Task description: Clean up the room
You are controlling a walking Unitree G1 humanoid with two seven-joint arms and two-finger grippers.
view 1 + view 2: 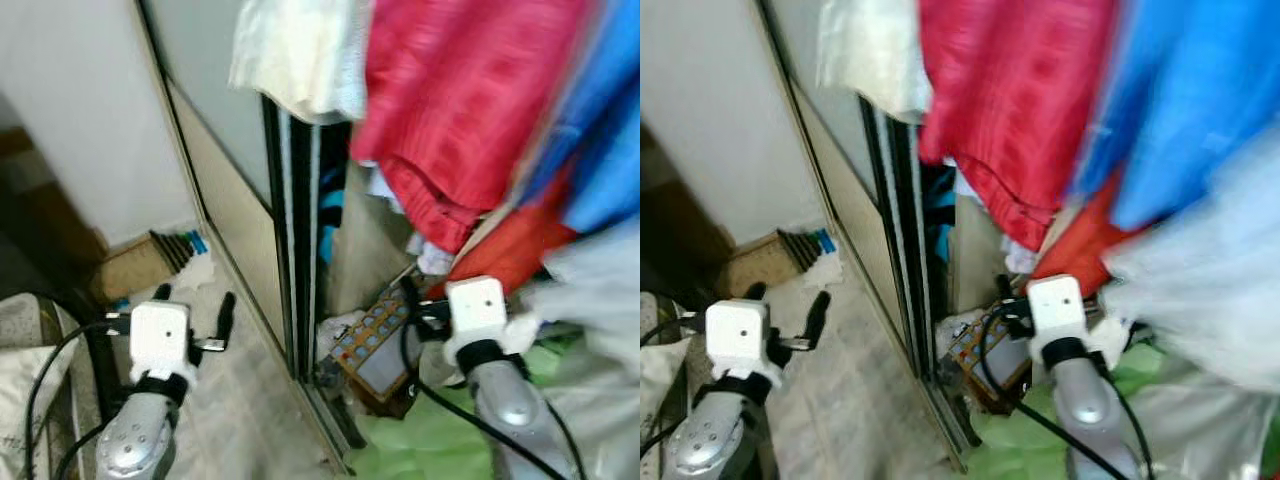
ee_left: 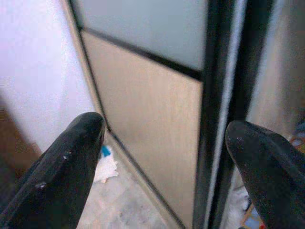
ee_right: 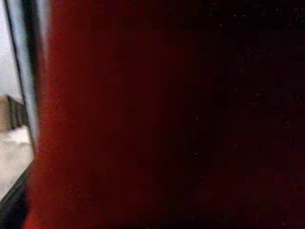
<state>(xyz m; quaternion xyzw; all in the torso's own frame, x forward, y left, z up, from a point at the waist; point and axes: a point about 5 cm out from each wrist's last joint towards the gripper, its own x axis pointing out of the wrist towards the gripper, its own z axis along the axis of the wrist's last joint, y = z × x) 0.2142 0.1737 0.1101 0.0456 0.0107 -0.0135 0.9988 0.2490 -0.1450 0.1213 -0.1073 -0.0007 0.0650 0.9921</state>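
**Spotter:** What have you got, starting on the left?

**Operator:** I have the left tool [image 1: 193, 304] raised over the floor [image 1: 225, 400], its two fingers spread wide with nothing between them. I judge it is on the move, ready but unused. Far left on the floor lie a cardboard box [image 1: 130, 265] and a white crumpled scrap [image 2: 106, 168] by the wall. Right of that tool stands the wardrobe's sliding door [image 1: 235, 215], its dark edge [image 1: 295, 250] marking the open gap.

**Spotter:** And the right side?

**Operator:** My right tool [image 1: 415, 305] reaches into the wardrobe, pushed against hanging red clothing [image 1: 455, 100]; its wrist camera sees red cloth [image 3: 167, 114] close up, so I cannot tell how its fingers stand. The clutter to tidy sits low: a patterned box [image 1: 375, 345] on the wardrobe floor, green fabric [image 1: 420, 440] nearer. Blue garments [image 1: 605, 130] and a cream one [image 1: 300, 50] hang in my way.
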